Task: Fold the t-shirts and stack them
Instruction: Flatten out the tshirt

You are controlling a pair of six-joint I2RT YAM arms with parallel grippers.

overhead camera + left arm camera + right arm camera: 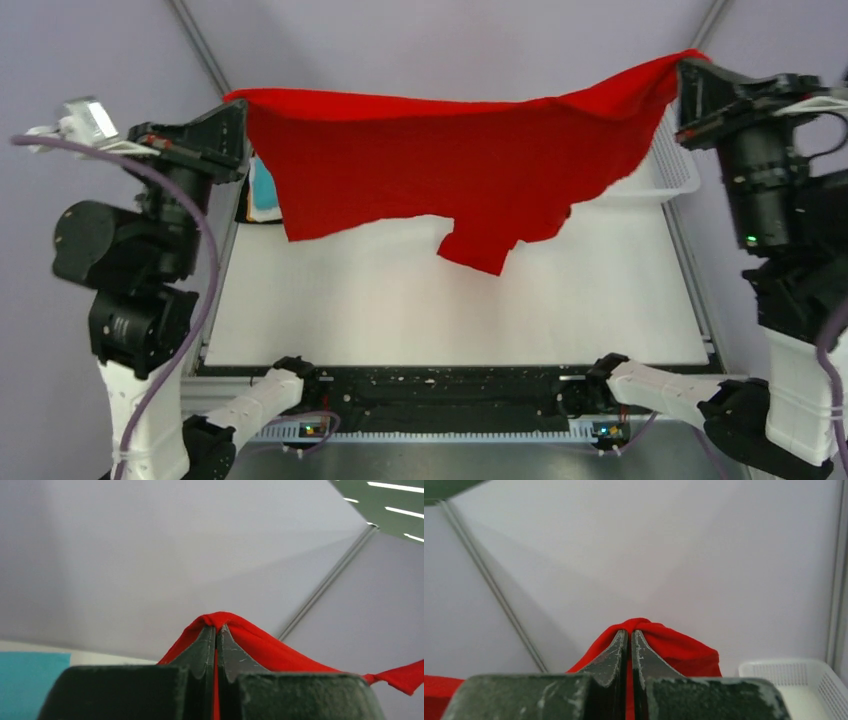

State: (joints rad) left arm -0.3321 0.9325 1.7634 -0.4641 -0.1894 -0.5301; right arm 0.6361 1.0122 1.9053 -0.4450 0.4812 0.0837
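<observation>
Left gripper (242, 108), right gripper (684, 70); red tee (420, 170) between

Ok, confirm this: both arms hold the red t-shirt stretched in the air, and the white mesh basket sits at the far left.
One slip: the white mesh basket sits at the far right, as the top external view shows. The rest is correct: the left fingers and the right fingers are both shut on the red t-shirt, stretched in the air.
</observation>
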